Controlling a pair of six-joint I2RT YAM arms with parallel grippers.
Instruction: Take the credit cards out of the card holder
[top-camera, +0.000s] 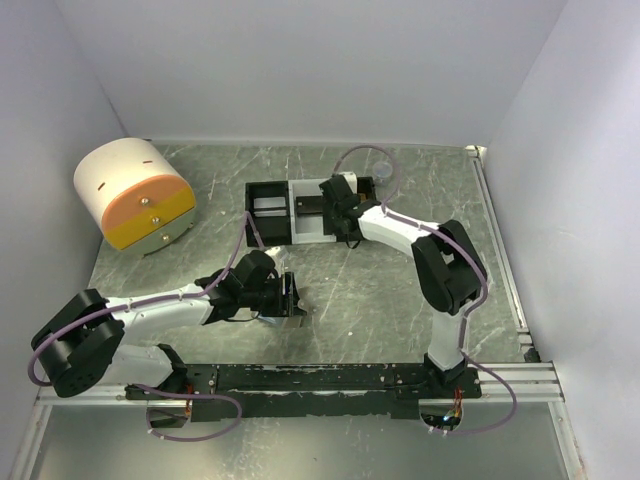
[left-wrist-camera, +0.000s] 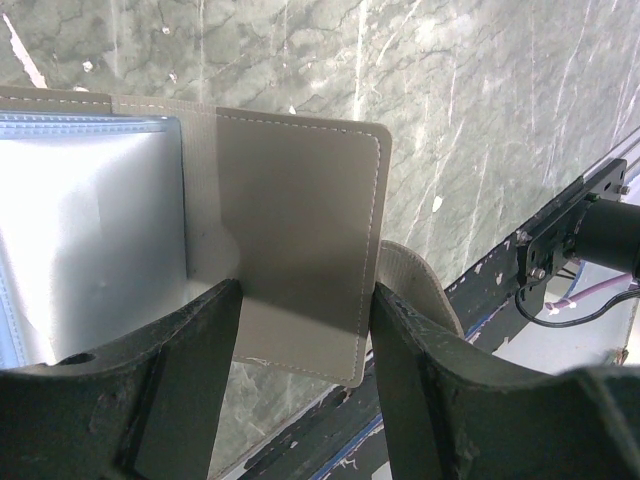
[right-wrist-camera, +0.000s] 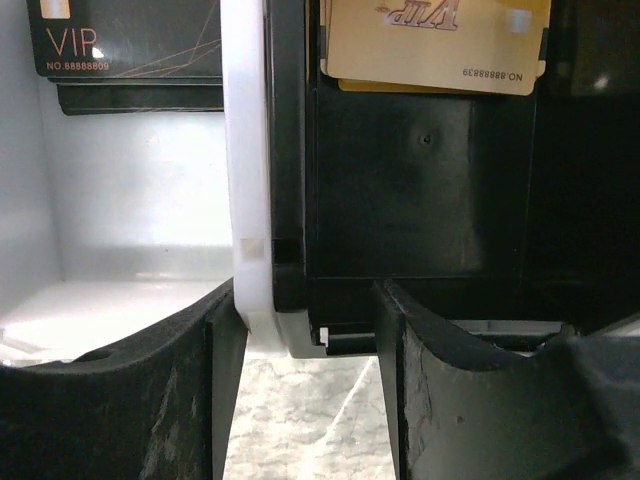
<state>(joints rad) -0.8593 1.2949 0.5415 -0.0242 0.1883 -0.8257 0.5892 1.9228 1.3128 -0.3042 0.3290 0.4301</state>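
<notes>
The card holder (left-wrist-camera: 300, 200) is a flat grey stitched wallet with its pale blue lining (left-wrist-camera: 90, 230) open to the left. My left gripper (top-camera: 290, 296) (left-wrist-camera: 305, 295) has one finger on each side edge of the grey leaf and holds it over the table. A grey strap (left-wrist-camera: 415, 280) curls out to the right. My right gripper (top-camera: 345, 225) (right-wrist-camera: 305, 290) is open and empty above the edge of the black-and-white tray (top-camera: 310, 232), over a divider (right-wrist-camera: 245, 150). Gold cards (right-wrist-camera: 435, 45) lie in the black compartment. Black VIP cards (right-wrist-camera: 130, 50) lie in the white one.
A round white, orange and yellow drawer unit (top-camera: 135, 195) stands at the back left. A black rail (top-camera: 340, 380) runs along the near edge and also shows in the left wrist view (left-wrist-camera: 560, 230). White walls enclose the marbled table on three sides.
</notes>
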